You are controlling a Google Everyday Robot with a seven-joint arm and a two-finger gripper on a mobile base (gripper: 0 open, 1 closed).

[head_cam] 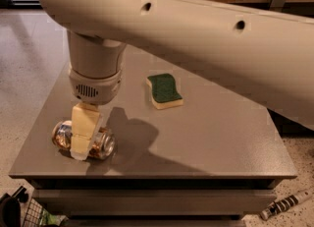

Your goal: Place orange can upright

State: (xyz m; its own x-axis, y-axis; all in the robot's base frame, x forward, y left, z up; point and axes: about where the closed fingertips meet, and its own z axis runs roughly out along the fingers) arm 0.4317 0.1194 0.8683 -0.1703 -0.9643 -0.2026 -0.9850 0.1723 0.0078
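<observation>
I see the orange can (107, 145) lying on its side near the front-left corner of the desk (221, 142), a little back from the front edge, with its long axis running roughly along that edge. It is short and wide, with a shiny orange-brown body and silvery ends, one end toward the left edge and the other toward the right. My hand (84, 138) sits low over its middle and hides that part from me.

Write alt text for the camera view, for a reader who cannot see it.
The robot's gripper is down over an orange can lying on its side near the front left corner of a grey table. A green and yellow sponge lies apart from them, further back on the table.
</observation>
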